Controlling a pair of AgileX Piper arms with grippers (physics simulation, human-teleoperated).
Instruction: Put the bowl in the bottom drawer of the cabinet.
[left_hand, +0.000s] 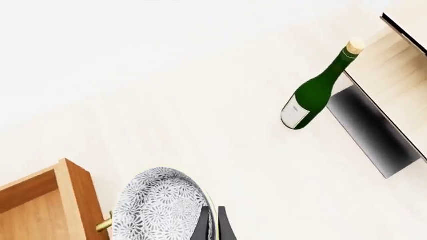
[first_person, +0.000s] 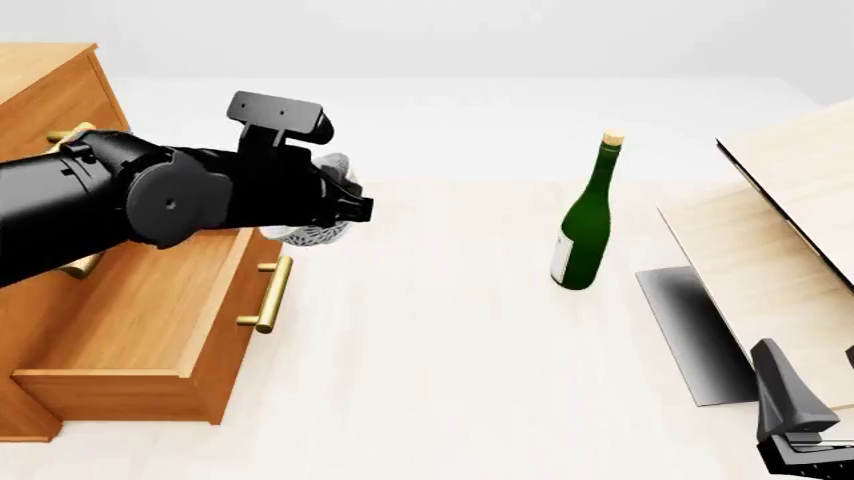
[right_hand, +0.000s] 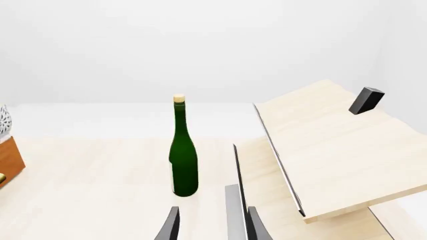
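My left gripper (left_hand: 212, 226) is shut on the rim of the speckled white bowl (left_hand: 157, 207), one finger on each side of its wall. In the front view the bowl (first_person: 320, 232) hangs tilted in that gripper (first_person: 340, 205), above the front edge of the pulled-out bottom drawer (first_person: 230, 340), near its brass handle (first_person: 271, 295). The drawer's front board (left_hand: 77, 195) also shows in the left wrist view. The cabinet (first_person: 47, 90) stands at the far left. Far from all this, at the near right, my right gripper (first_person: 801, 420) stays open and holds nothing (right_hand: 210, 227).
A green wine bottle (first_person: 583, 225) stands upright mid-table, right of the drawer. Pale wooden boards (first_person: 787, 200) lean at the right, with a dark panel (first_person: 687, 330) on the table below them. A small black block (right_hand: 365, 100) sits on the upper board.
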